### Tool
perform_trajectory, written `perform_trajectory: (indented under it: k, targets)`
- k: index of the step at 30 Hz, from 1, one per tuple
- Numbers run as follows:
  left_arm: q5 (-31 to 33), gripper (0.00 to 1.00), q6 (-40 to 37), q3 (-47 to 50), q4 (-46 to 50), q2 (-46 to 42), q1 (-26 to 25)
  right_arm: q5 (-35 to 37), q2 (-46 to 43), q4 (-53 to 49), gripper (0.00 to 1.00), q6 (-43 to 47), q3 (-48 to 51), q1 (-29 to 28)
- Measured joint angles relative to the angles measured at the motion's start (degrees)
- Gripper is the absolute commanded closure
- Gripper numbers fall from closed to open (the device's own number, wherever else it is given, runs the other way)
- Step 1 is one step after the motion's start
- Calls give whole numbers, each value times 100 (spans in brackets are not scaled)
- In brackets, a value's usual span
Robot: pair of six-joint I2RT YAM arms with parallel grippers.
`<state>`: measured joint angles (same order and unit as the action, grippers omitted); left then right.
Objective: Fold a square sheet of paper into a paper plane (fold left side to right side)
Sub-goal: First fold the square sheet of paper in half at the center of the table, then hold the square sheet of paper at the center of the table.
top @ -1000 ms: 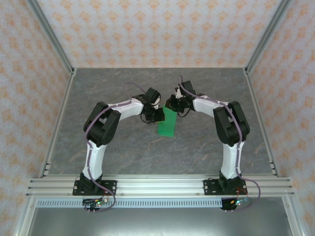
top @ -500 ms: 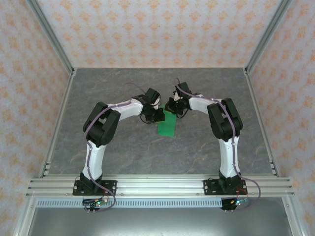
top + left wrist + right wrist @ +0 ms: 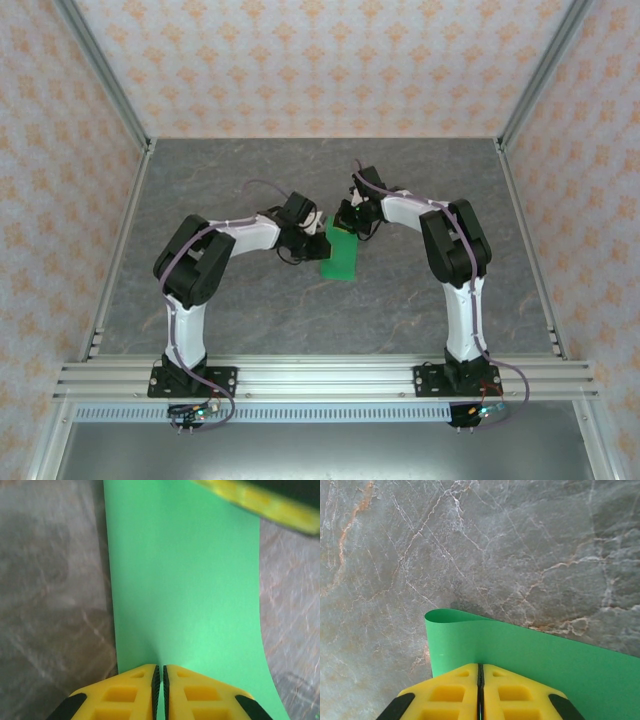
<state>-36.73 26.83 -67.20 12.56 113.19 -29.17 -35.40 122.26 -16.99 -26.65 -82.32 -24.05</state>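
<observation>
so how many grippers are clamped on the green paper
2. The left gripper is shut on the left side of the square sheet of paper; the right gripper is shut on its far edge.

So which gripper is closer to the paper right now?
Neither: left and right are both on it. The left gripper is shut on the paper at its left edge; the right gripper is shut on its far end.
</observation>
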Motion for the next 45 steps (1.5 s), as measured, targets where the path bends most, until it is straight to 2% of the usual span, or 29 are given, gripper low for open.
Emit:
perform_trajectory:
  k: [9, 17, 21, 25, 28, 32, 36, 45]
  targets:
    - [-317, 85, -339, 575, 354, -468, -275, -2, 17, -79, 88, 42, -52, 0]
    - [-466, 85, -339, 855, 789, -772, -459, 2, 17, -76, 88, 85, -57, 2]
    - [-581, 84, -313, 708, 975, -1040, -420, 2, 17, -81, 88, 111, -61, 2]
    - [-691, 84, -275, 31, 1001, -1121, -254, 2, 17, -83, 87, 129, -68, 2]
    - [-697, 84, -284, -566, 988, -942, -136, 2, 17, -83, 87, 144, -72, 2]
    - [-695, 85, -289, -1082, 848, -258, -98, 0, 17, -83, 87, 144, -72, 2]
    - [-601, 85, -269, -1108, 822, 365, -94, -2, 17, -92, 87, 144, -70, 7]
    - [-350, 85, -234, -872, 732, 505, -90, -39, 17, -20, 82, 125, -76, 44]
